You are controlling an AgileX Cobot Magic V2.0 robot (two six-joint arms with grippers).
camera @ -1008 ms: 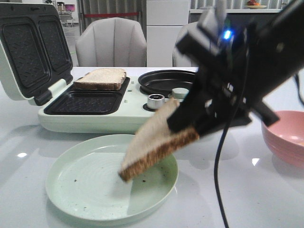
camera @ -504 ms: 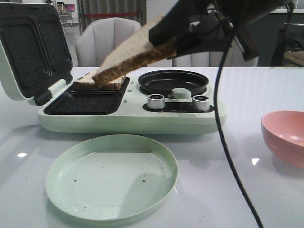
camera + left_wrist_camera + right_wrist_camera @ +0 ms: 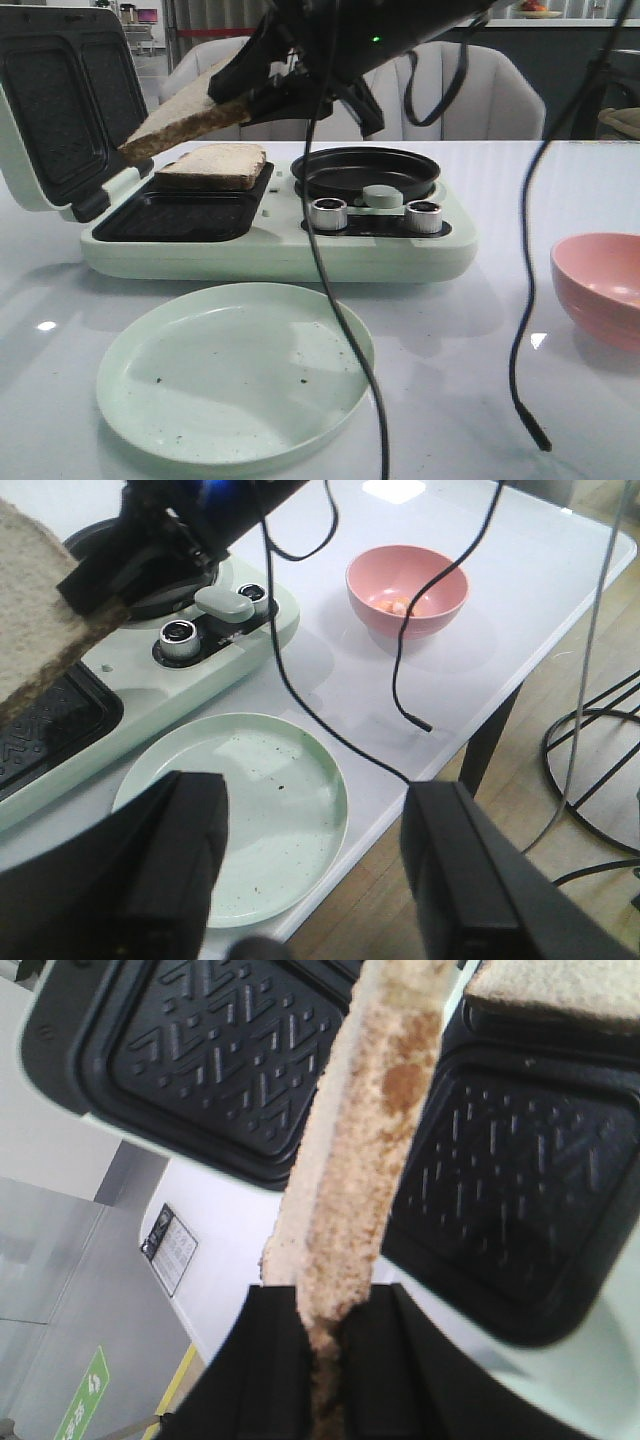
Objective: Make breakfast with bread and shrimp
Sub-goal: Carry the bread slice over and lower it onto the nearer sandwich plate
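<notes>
My right gripper (image 3: pixel 243 88) is shut on one slice of bread (image 3: pixel 183 122), holding it tilted in the air above the open sandwich maker (image 3: pixel 270 235). In the right wrist view the slice (image 3: pixel 365 1130) stands edge-on between the fingers of the right gripper (image 3: pixel 325 1305). A second slice (image 3: pixel 213 165) lies flat in the maker's back well. The shrimp (image 3: pixel 393 604) shows as a small orange-pink piece in the pink bowl (image 3: pixel 440 600). My left gripper (image 3: pixel 318 792) hangs open and empty above the near edge of the green plate (image 3: pixel 250 780).
The maker's lid (image 3: pixel 60 100) stands open at the left, and its front well (image 3: pixel 180 215) holds nothing. A round black pan (image 3: pixel 365 170) sits on its right half. Black cables (image 3: pixel 350 300) hang down over the plate. Chairs stand behind the table. The table edge (image 3: pixel 520 670) is near the bowl.
My right gripper lifted the bread slice off the green plate and carried it up and to the left, over the sandwich maker's wells. The plate now holds only crumbs.
</notes>
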